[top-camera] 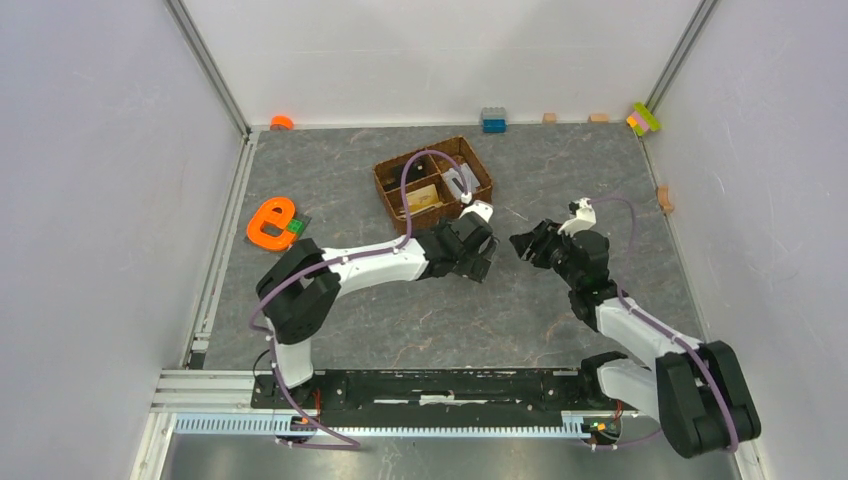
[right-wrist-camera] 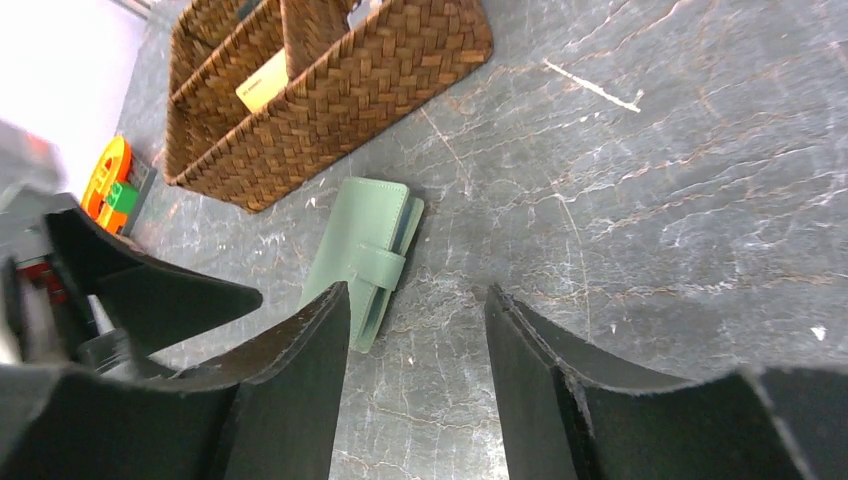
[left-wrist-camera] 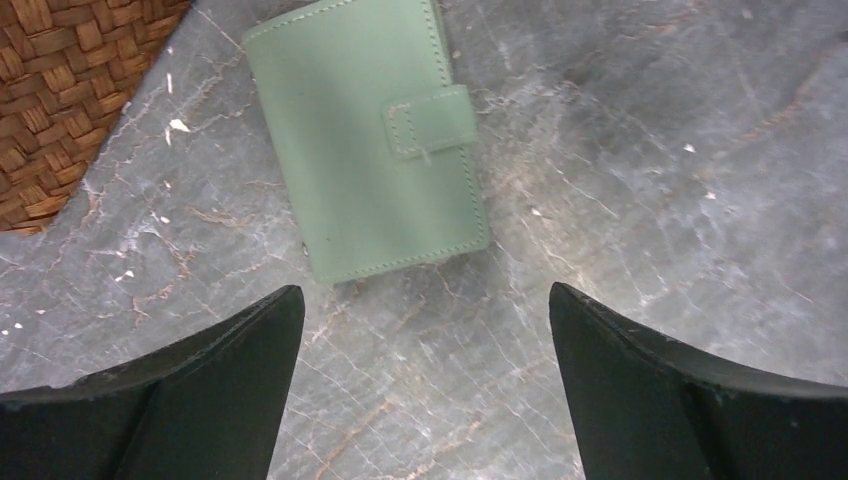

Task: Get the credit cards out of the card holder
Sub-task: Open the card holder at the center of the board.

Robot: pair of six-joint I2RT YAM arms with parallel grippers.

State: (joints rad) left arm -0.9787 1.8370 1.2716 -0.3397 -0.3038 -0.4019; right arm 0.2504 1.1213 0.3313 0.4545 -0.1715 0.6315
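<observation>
At the left of the overhead view an orange letter-e shape (top-camera: pixel 270 222) lies well apart from the work. Right of it, toward the upper middle, a brown wicker basket (top-camera: pixel 432 182) sits on the grey tabletop (top-camera: pixel 400 320). The left hand (left-wrist-camera: pixel 425 300) hovers just below and right of the basket, its fingers spread wide with nothing between them. In its wrist view the sage-green card holder (left-wrist-camera: pixel 365 140) lies flat on the tabletop in the upper middle of the frame, beyond the fingertips and just beside the basket's corner. It is folded shut, with its strap tab (left-wrist-camera: pixel 430 120) across the opening edge, so no credit cards are visible. From overhead the holder is hidden by the arms. Further right, the right hand (right-wrist-camera: pixel 415 295) faces the left one, its fingers also apart and empty, and the holder (right-wrist-camera: pixel 365 255) shows just past its left fingertip. The likely trouble is the holder's flatness: a finger coming down on it may only slide it across the tabletop or against the basket instead of lifting an edge. The fastened tab may resist opening, and the two hands are near enough that converging on the holder could bring them into contact.
</observation>
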